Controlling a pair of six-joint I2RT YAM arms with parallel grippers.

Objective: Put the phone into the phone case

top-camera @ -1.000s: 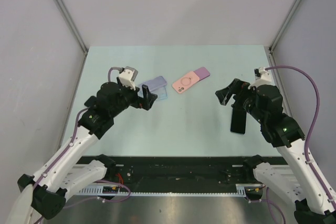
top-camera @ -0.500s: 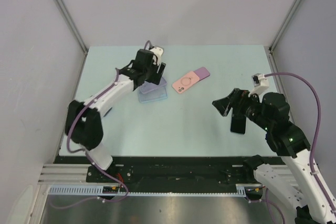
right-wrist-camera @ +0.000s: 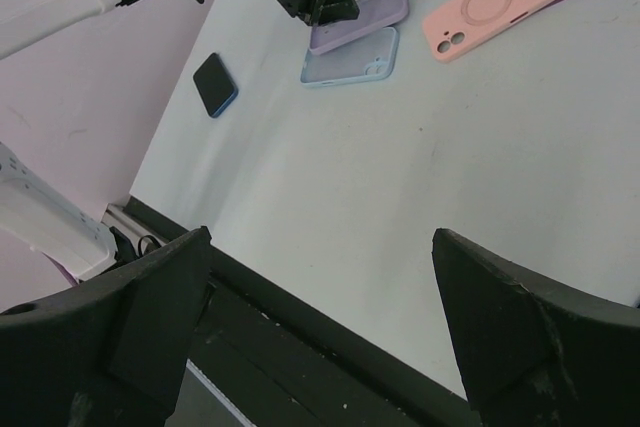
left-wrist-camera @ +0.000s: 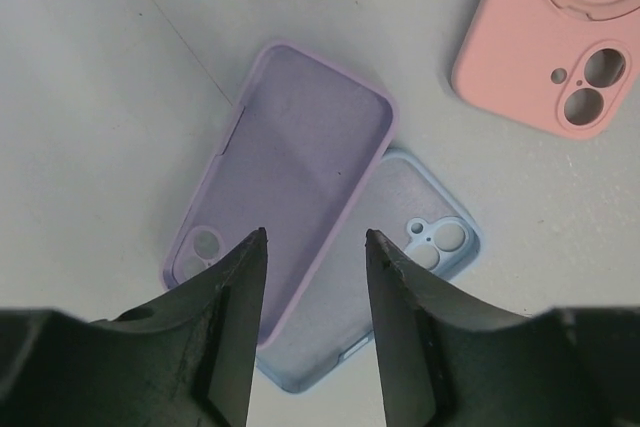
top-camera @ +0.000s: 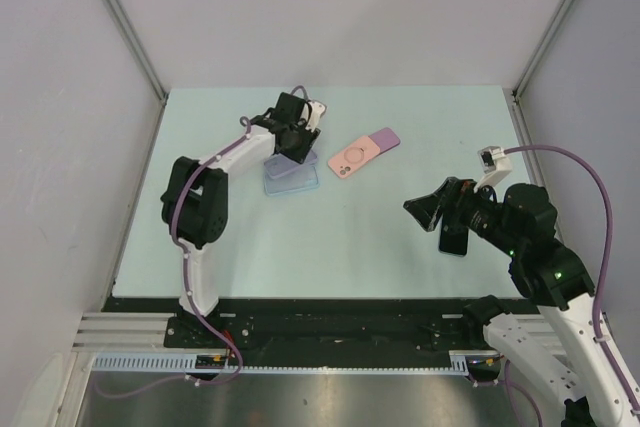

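Here, grey walls (top-camera: 350, 17) are enclosing a matte green table (top-camera: 380, 237); a rounded lilac case (left-wrist-camera: 290, 167) is overlapping a blue case (left-wrist-camera: 400, 247); the left gripper (left-wrist-camera: 315, 234) is hovering parted above the lilac case; the right gripper (right-wrist-camera: 320, 235) is gaping, empty.

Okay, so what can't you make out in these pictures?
Lilac case: in the top view, partly hidden by the left gripper.
Purple item beneath the pink case: mostly covered, cut off in the right wrist view; unidentifiable.
Blue case: partly under the lilac case, left wrist view.
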